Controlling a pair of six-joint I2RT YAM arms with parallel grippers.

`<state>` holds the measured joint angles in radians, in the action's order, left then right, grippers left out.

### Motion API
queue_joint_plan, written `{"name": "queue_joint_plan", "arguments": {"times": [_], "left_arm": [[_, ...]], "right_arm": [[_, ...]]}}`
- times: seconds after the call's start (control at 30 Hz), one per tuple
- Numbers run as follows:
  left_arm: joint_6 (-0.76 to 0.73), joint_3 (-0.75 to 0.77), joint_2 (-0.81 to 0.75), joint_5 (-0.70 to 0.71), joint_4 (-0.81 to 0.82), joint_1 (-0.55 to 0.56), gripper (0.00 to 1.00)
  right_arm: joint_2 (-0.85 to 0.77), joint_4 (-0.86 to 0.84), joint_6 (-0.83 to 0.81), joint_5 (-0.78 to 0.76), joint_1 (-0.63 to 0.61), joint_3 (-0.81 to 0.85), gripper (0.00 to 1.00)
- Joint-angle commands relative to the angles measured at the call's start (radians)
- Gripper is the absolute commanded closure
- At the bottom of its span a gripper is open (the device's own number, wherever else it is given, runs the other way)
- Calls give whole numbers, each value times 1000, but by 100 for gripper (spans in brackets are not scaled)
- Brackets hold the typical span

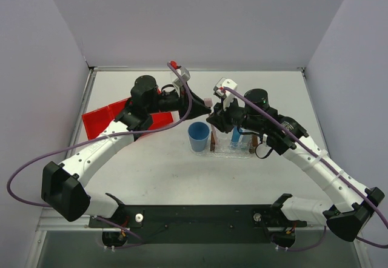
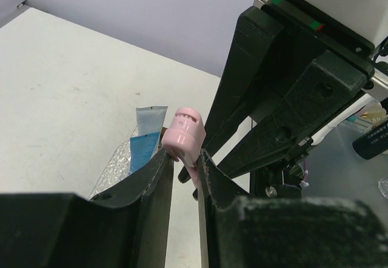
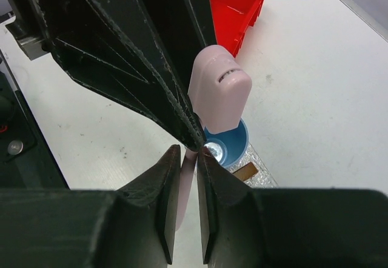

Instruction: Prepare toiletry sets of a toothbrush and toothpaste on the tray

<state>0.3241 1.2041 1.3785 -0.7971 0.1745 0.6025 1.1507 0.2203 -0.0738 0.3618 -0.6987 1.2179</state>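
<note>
— Toothbrush (image 3: 219, 92) position, relative to the grippers?
— It is up off the table (image 1: 170, 171), caught between the two. The left gripper (image 2: 185, 159) is clamped on the thin shaft right under the pink capped head, so the head sticks out just past its fingertips.
— And the right gripper (image 3: 189, 156)?
— It comes in from the opposite side, its tips almost meeting the left one's. Its jaws press on both sides of the shaft a little lower down, so it grips the toothbrush too.
— Where is the tray (image 1: 242, 153)?
— On the table beneath the right gripper, with a brown block (image 1: 213, 142) at each end. A blue toothpaste tube (image 1: 235, 136) sits in it.
— Anything else close by?
— A blue cup (image 1: 199, 136) sits below the joined fingertips, on the tray's end nearer the left gripper. A red bin (image 1: 100, 121) lies behind the left gripper's wrist, well apart from the tray.
</note>
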Motion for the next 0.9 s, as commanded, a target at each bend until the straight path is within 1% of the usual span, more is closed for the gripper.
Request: {"name": "queue_joint_plan", "arguments": {"times": [0.0,0.1,0.23,0.27,0.3,0.37,0.43,0.5,0.57,0.73,0.8,0.83,0.87], "left_arm": [[-3,9,-36,-21,37,6,100],[1,8,-41,-25,43,6,100],[6,9,-41,-37,46,5,100],[6,11,-44,-37,45,6,85],[6,11,-45,-36,45,6,74],[6,12,-49,-39,42,6,59],[0,17,-53,-48,36,5,36],[-8,28,-59,-53,13,5,20],[-20,35,-65,-53,-7,3,16],[-80,40,-101,-50,-78,-13,15],[-109,29,-123,-39,-121,-29,15],[-117,26,-130,-27,-133,-55,15],[-120,20,-137,-22,-153,-70,15]], "right_arm": [[-13,-36,16,34,10,15,92],[-11,-36,19,42,16,14,99],[-16,-39,25,45,24,12,100],[-17,-41,23,45,27,9,100],[-20,-44,26,45,30,5,100],[-26,-56,29,43,37,-6,100],[-32,-61,28,34,42,-15,100],[-37,-68,25,26,47,-20,100],[-43,-79,20,11,51,-31,100],[-66,-124,14,-12,70,-73,100],[-92,-192,12,-20,83,-132,100],[-100,-212,12,-23,90,-152,100],[-109,-273,14,-26,96,-190,100]]}}
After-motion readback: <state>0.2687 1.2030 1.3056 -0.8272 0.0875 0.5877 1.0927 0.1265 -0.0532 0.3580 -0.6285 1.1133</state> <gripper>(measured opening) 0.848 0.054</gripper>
